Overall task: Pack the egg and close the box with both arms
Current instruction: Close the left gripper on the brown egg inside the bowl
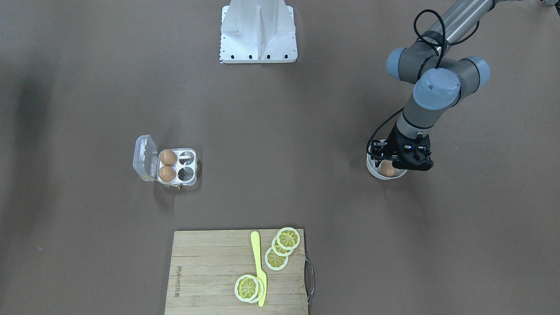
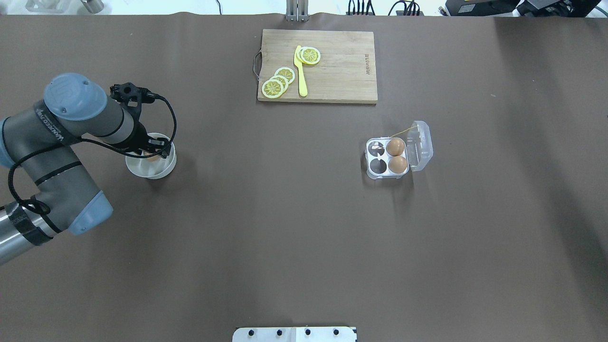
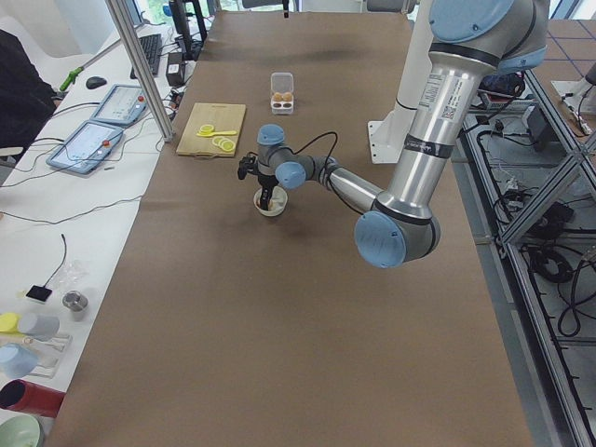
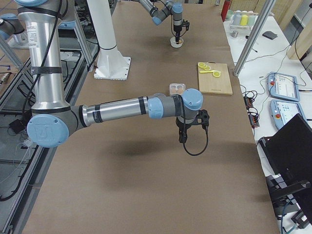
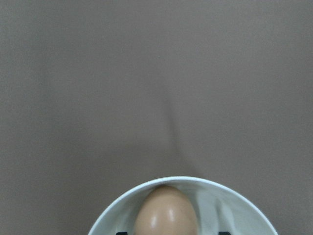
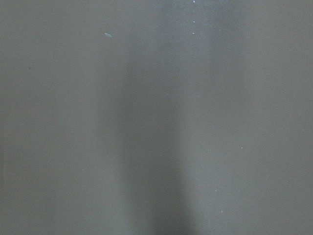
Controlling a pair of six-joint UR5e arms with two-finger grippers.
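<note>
Hovering in the front-facing view, the left gripper (image 1: 392, 163) sits right over the white bowl (image 1: 370, 166) toward the counter's right-hand edge, the egg (image 1: 386, 169) showing beneath it. Overhead: the box (image 2: 368, 161) lies well apart, toward the right-hand edge, lid flipped open, two packed eggs (image 2: 395, 147) in, two cells free. Left side view: gripper down at the bowl, agreed. Right side view: the right gripper (image 4: 182, 137) hangs over bare counter; wide or narrow, can't tell. Left wrist view: dark fingertips (image 5: 125, 233) flank the egg, spread, no squeeze seen. Right wrist view: only counter. Looks like the pick step. Next up: close gently, lift clear of the rim, carry across to a free cell.
</note>
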